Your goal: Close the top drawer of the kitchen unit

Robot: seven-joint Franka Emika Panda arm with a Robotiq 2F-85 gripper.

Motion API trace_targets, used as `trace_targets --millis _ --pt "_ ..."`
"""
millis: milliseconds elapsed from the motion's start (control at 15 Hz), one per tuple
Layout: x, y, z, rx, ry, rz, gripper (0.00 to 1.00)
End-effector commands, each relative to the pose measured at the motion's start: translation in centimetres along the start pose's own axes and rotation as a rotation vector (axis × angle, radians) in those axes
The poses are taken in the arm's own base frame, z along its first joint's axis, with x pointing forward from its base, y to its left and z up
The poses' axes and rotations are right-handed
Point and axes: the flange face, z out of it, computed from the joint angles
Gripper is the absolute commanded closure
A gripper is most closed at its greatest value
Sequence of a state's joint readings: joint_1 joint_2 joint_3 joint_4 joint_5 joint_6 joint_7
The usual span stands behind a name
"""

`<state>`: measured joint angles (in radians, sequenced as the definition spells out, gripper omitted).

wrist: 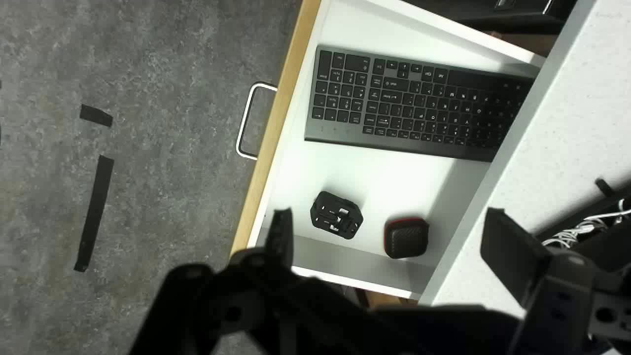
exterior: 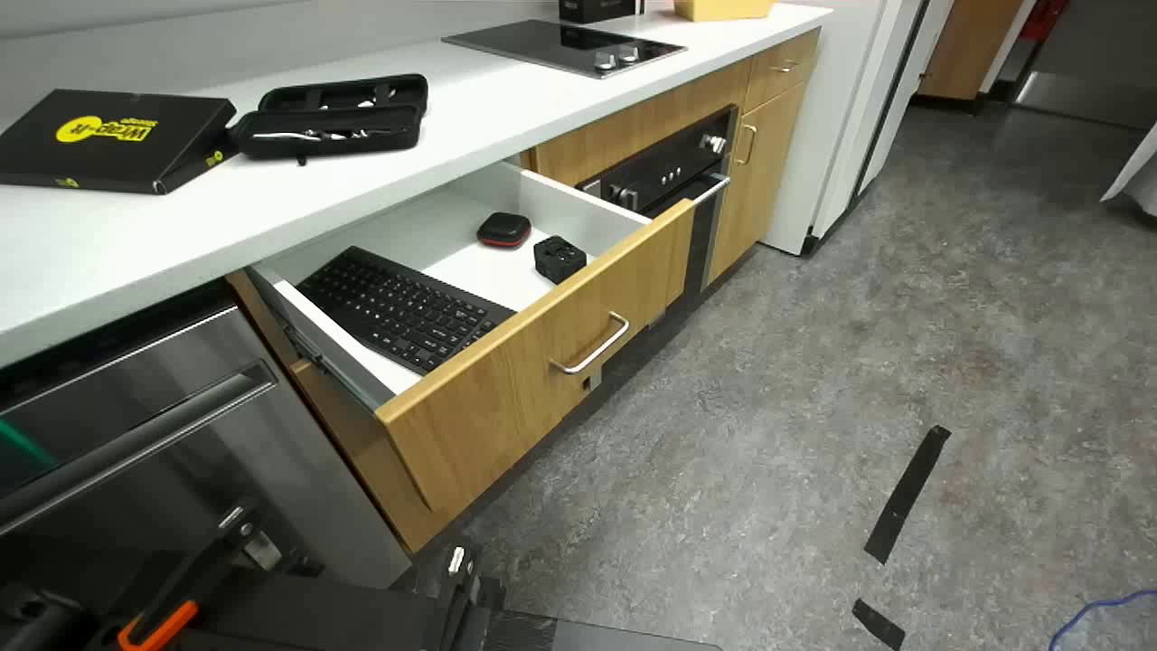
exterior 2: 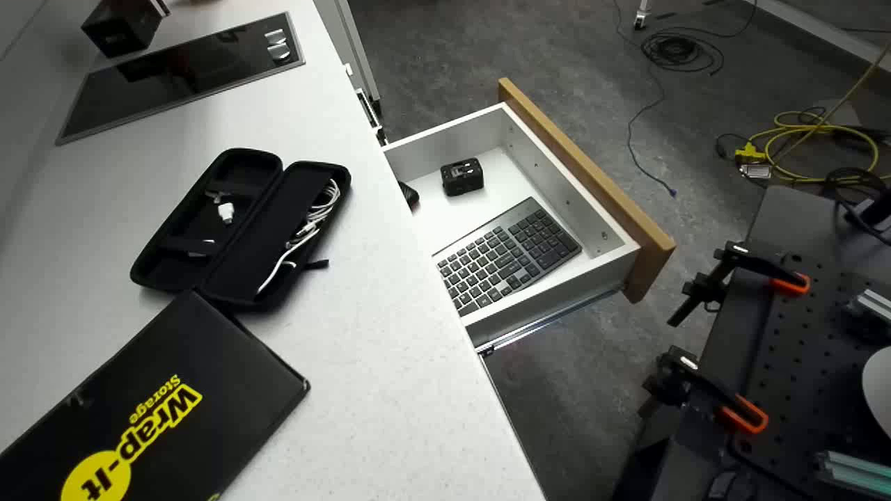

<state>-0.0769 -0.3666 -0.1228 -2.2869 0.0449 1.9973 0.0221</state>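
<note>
The top drawer of the kitchen unit is pulled out, its light wood front facing the floor area. Its silver bar handle also shows in the wrist view. The open drawer shows in an exterior view and from above in the wrist view. Inside lie a black keyboard, a black adapter block and a small black-red case. My gripper is open and empty above the drawer, its fingers wide apart. The gripper is out of both exterior views.
The white countertop carries a black box, an open black case and a cooktop. A black oven and a steel appliance flank the drawer. A black table with orange-handled clamps stands opposite the drawer front.
</note>
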Motion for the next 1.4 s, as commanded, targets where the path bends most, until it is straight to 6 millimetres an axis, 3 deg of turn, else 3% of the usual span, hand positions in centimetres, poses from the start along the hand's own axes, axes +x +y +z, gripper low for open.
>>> trace_targets --millis 0,333,400,533,867,933,1067,1333 --pt "0.0 0.0 0.0 0.0 -0.002 0.0 0.0" --pt "-0.2 0.1 0.1 -0.017 -0.044 -0.002 0.0" --pt "-2.5 5.1 4.2 -0.087 -0.098 -0.025 0.0" --pt "-3.3 7.8 6.6 -0.176 -0.159 -0.008 0.0" --pt "-8.1 18.3 15.5 -0.26 -0.323 0.09 0.0" --pt "-6.8 15.5 13.0 -0.242 -0.291 0.087 0.0" --pt "-7.5 16.9 14.4 -0.239 -0.316 0.107 0.0" --pt "-6.8 15.7 13.7 -0.249 -0.295 0.082 0.0"
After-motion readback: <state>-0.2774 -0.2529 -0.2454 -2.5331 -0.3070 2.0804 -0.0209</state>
